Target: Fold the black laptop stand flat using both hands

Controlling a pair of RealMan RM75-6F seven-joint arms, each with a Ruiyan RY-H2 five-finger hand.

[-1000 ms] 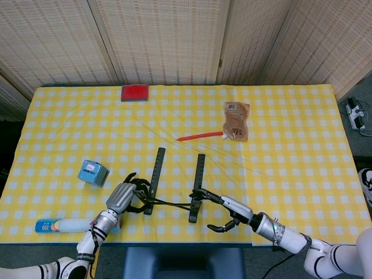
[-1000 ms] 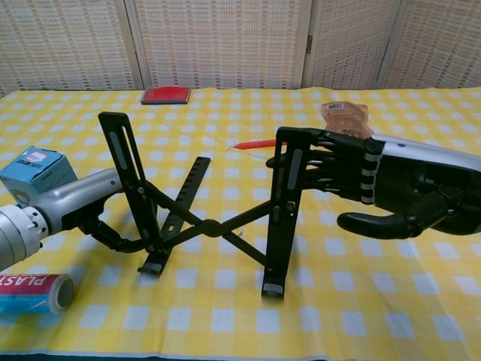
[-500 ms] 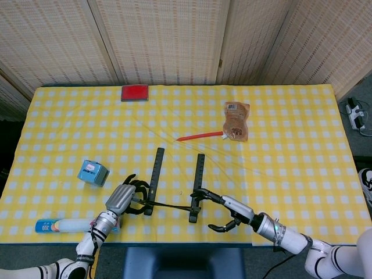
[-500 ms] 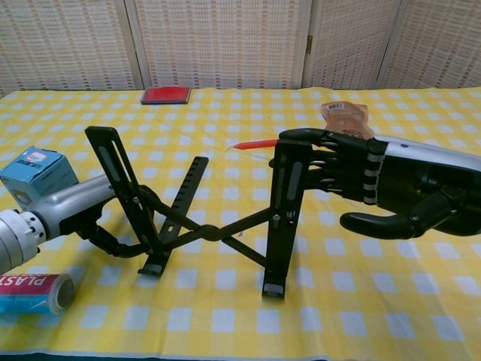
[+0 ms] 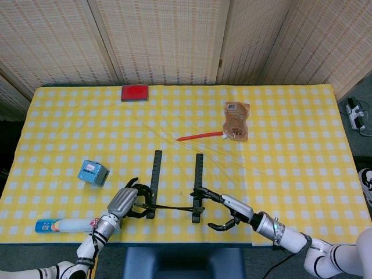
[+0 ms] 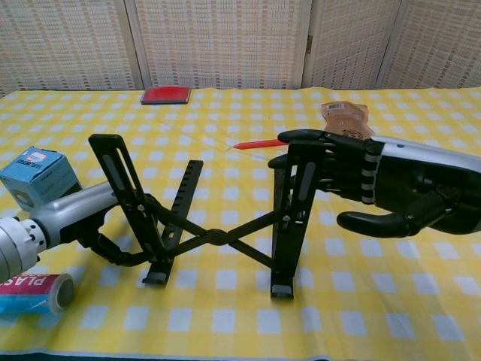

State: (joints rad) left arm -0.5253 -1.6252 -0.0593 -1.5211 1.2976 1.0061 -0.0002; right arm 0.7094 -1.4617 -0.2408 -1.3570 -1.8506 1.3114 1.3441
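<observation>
The black laptop stand (image 5: 174,195) (image 6: 214,237) stands near the table's front edge, with two slotted bars raised and thin struts crossing between them. My left hand (image 5: 124,201) (image 6: 79,218) grips the lower part of the left bar from the left, fingers curled behind it. My right hand (image 5: 225,208) (image 6: 376,188) comes in from the right. Its fingers (image 6: 323,162) hook over the top of the right bar, while the thumb hangs free below. The left bar leans back to the left and the right bar is nearly upright.
A blue box (image 5: 93,172) (image 6: 36,174) and a lying tube (image 5: 61,225) (image 6: 30,292) sit left of the stand. Further back are a red stick (image 5: 200,136) (image 6: 259,144), a brown pouch (image 5: 236,121) (image 6: 346,116) and a red card (image 5: 135,92) (image 6: 166,95).
The stand has sunk a little: the tops of both bars are lower and the struts' crossing sits nearer the cloth. It has also shifted slightly toward the front edge. Both hands stayed on it.
</observation>
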